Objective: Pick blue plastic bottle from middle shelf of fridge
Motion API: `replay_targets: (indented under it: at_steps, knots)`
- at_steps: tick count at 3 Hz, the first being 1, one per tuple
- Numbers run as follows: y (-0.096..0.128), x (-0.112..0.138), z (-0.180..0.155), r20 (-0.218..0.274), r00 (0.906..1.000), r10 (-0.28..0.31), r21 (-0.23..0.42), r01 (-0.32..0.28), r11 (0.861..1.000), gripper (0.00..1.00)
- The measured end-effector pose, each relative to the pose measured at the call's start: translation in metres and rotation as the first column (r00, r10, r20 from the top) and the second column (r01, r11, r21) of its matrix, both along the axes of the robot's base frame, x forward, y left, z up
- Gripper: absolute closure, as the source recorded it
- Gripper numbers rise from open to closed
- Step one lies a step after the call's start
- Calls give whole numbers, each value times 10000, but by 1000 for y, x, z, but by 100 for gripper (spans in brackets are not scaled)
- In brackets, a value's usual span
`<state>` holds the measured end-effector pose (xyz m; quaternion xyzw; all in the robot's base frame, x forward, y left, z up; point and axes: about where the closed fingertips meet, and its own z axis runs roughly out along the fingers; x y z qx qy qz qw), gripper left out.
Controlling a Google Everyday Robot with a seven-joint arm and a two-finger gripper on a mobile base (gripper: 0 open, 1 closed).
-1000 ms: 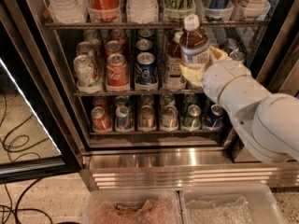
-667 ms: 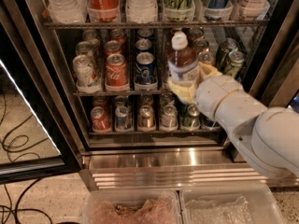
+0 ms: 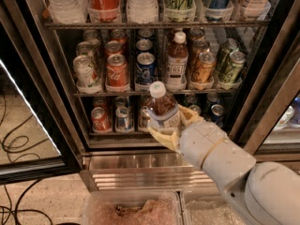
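My gripper (image 3: 174,125) is shut on the blue plastic bottle (image 3: 161,108), which has a white cap, a dark drink and a pale label. It holds the bottle upright, outside the fridge (image 3: 140,165) and in front of the lower rack. The middle shelf (image 3: 117,93) runs across above it, with soda cans in white trays. A second similar bottle (image 3: 177,60) still stands on that shelf, just up and right of the held one. My white arm comes in from the lower right.
The glass door (image 3: 28,125) stands open on the left, with cables (image 3: 14,144) on the floor behind it. A blue soda can (image 3: 146,67) and a red can (image 3: 117,70) stand on the middle shelf. Clear plastic bins (image 3: 131,210) lie below the fridge base.
My gripper has drawn the bottle out of the middle shelf, moving it left, down and toward the camera. The second bottle behind it has come into view.
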<state>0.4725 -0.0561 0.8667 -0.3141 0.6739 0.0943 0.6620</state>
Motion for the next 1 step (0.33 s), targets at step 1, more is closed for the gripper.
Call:
replay_targets:
  at_steps: [1]
  knots:
    - [7,-8,1,34,10000,88,48,-88,9999,100]
